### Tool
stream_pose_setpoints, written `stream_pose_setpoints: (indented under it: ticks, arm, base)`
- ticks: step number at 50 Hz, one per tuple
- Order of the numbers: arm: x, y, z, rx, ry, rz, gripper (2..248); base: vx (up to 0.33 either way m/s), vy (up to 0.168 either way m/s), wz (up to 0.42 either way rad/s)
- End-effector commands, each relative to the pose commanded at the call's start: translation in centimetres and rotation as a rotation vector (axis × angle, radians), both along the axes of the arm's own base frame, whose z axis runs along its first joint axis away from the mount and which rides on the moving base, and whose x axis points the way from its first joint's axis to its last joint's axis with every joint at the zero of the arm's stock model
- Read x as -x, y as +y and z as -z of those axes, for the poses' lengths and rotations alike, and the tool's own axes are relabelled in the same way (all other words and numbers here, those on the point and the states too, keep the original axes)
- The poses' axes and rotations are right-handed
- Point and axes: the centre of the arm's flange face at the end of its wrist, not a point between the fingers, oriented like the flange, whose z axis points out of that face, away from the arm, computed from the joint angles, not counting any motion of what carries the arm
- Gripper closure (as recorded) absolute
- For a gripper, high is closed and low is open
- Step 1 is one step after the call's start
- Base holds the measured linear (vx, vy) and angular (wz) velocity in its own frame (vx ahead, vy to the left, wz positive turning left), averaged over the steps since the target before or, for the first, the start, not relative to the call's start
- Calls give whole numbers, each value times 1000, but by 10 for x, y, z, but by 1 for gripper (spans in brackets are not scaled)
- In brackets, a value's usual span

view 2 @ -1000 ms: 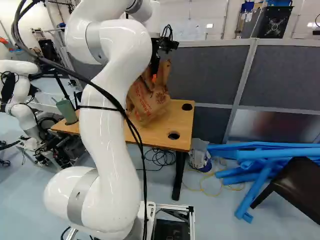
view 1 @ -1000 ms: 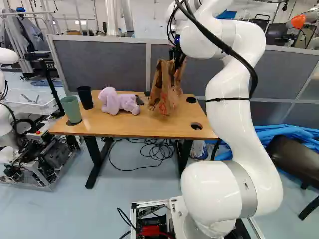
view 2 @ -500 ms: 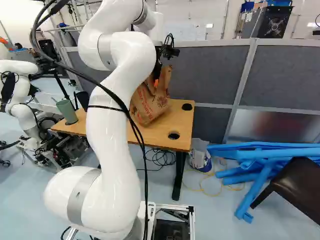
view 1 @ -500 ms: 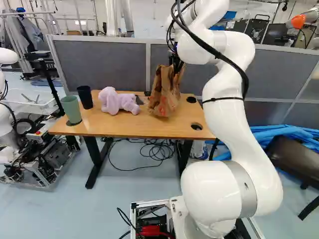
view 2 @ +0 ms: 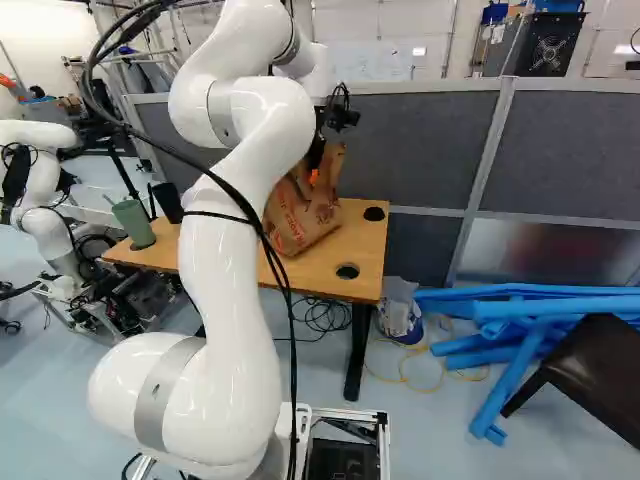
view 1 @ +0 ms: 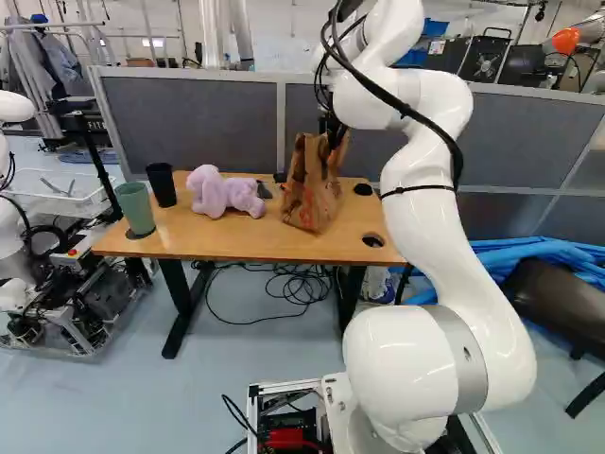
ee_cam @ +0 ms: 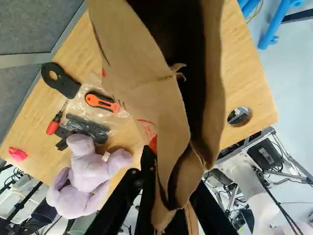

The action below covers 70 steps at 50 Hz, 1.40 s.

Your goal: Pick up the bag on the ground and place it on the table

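In the left base view, the paper bag (view 1: 312, 197) is seen at the table (view 1: 217, 244), its base apparently rested on the top, near the purple plush toy (view 1: 225, 192). In the right base view, its upper part is met by the gripper (view 2: 316, 168). In the wrist view, the bag's paper is held between the gripper's (ee_cam: 172, 178) two fingers; an orange-and-black cutter (ee_cam: 101, 102) is seen beyond the toy.
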Motion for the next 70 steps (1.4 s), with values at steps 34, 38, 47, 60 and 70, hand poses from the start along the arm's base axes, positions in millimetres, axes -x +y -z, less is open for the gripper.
stream_pose_setpoints:
  ticks: [34,38,47,60,70]
  arm:
    - [-2,0,6,-1,9,0,176]
    - [-2,0,6,-1,9,0,141]
    - [-2,0,6,-1,9,0,70]
    - [-2,0,6,-1,9,0,4]
    - [-2,0,6,-1,9,0,3]
  base:
    - [0,0,0]
    - [0,0,0]
    - [0,0,0]
    - [0,0,0]
    - [0,0,0]
